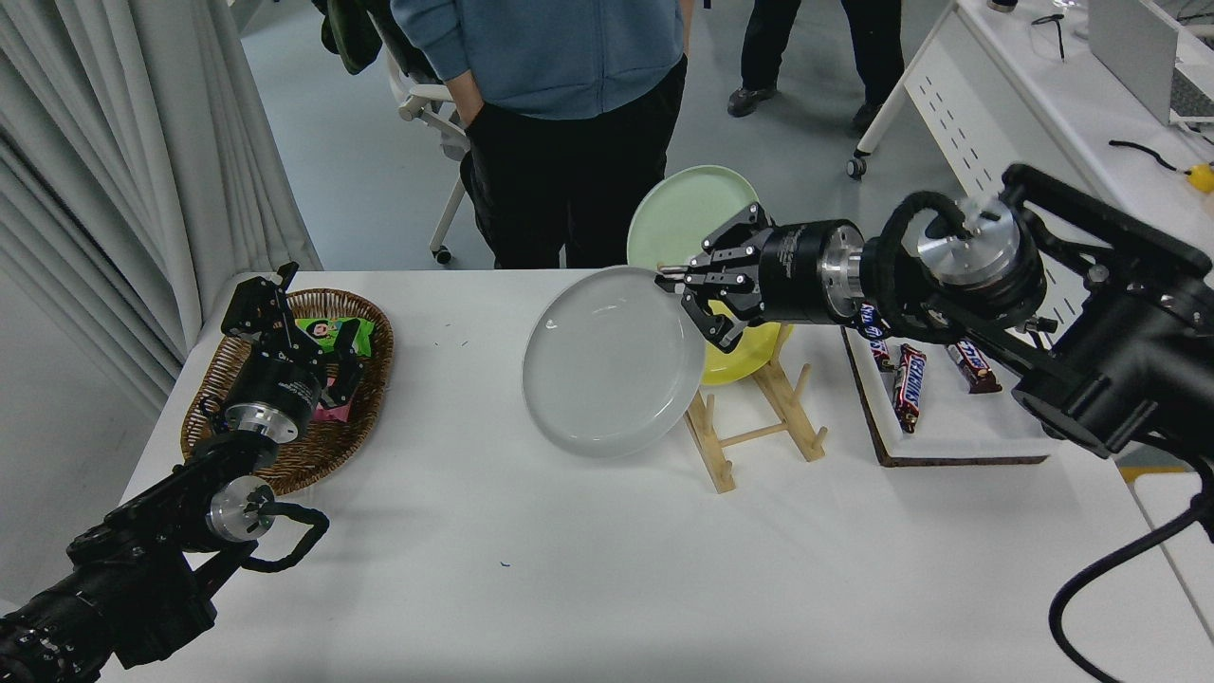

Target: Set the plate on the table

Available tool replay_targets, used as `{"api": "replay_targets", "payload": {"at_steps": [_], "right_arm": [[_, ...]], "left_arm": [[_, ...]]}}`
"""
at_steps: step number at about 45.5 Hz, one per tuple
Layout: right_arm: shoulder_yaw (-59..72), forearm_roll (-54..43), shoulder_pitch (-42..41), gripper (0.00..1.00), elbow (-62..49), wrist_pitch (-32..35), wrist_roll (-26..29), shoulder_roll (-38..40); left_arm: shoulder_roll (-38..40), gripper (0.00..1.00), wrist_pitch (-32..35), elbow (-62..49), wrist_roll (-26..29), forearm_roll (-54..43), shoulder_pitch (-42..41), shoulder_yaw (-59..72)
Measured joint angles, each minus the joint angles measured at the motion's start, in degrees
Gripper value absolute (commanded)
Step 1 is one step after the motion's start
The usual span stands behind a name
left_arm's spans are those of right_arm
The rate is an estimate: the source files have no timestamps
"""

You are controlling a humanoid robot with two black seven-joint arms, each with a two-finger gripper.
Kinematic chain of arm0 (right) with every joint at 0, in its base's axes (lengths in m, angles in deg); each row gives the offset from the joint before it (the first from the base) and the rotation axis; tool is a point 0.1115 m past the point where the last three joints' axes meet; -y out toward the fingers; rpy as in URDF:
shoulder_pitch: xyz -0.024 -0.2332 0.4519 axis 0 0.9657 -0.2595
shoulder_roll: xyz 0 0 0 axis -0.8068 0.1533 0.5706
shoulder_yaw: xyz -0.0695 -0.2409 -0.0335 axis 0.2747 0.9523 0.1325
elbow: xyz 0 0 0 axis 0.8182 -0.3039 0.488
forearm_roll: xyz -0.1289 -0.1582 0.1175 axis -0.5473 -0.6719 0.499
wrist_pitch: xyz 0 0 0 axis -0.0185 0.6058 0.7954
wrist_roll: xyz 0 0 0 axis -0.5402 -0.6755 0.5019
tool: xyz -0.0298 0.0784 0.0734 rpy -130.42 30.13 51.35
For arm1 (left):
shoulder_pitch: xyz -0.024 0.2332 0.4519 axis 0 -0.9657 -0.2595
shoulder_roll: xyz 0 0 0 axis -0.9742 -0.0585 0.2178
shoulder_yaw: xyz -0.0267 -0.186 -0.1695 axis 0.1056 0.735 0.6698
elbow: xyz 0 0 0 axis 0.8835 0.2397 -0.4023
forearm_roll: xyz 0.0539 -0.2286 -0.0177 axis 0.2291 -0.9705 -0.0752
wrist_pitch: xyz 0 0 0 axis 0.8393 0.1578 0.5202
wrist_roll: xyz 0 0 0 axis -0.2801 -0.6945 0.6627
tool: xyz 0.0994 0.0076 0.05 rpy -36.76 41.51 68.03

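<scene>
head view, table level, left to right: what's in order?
Parked left gripper over the brown wicker basket → round pale grey plate, held by the right gripper → light wooden plate rack → white tray of chocolate bars.
</scene>
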Motion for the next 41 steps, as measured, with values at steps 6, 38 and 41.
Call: {"api": "replay_targets", "payload": {"at_steps": [6,38,41], "right_arm": [[0.5,0.7,3.1,0.00,-0.6,0.0,-0.2,-0.3],[6.8,7.5,6.6,0.00,-1.9,-7.4,-1.9,-3.1],[7.0,7.9,6.9,0.00,-2.4,-7.4,-2.0,-3.6]], "left_arm": [[0.0,1.00,0.0,0.0,0.0,0.0,0.0,0.0],[0.0,1.00,0.0,0.0,0.0,0.0,0.0,0.0],[0.0,1.00,0.0,0.0,0.0,0.0,0.0,0.0]]}}
